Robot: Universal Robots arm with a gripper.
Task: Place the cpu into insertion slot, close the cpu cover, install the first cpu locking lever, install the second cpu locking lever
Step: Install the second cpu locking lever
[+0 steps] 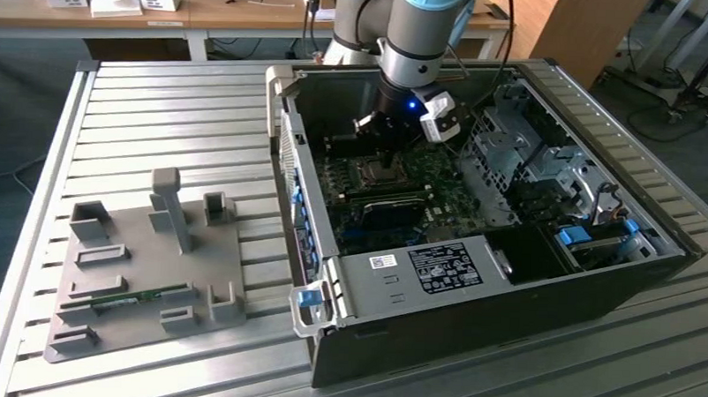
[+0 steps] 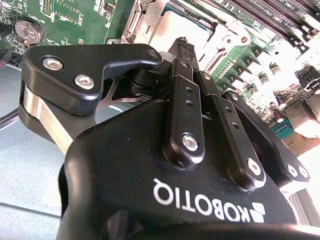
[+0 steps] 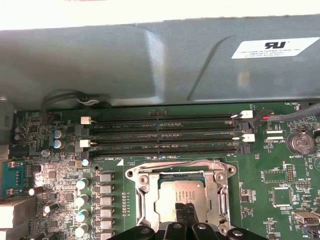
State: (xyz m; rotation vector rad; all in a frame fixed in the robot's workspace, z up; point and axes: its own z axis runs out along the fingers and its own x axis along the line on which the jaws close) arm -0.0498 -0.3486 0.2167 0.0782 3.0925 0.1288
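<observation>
The black two-finger gripper [image 3: 186,210] of the grey robot arm [image 1: 409,41] hangs inside the open black computer case [image 1: 468,326], which lies on the ribbed metal counter [image 1: 168,121]. Its fingers are pressed together, with nothing visible between them, and their tips are at the top of the small silver-grey square cpu [image 3: 182,195]; I cannot tell if they really touch it.

In the first wrist view the cpu lies flat in the square dark insertion slot [image 3: 147,187] with metal rim on the green motherboard [image 3: 270,175]. The thin silvery cpu cover [image 3: 217,197] with a cut-out window lies around the chip and seems to be down. Just beside the socket run the long black memory slots [image 3: 165,135] with white clips at their ends.

In the exterior view a light grey metal box with a white label [image 1: 435,265] sits in the case nearer to the camera. On the exterior view's left a grey plastic fixture tray [image 1: 139,279] stands on the counter, well apart from the case.
</observation>
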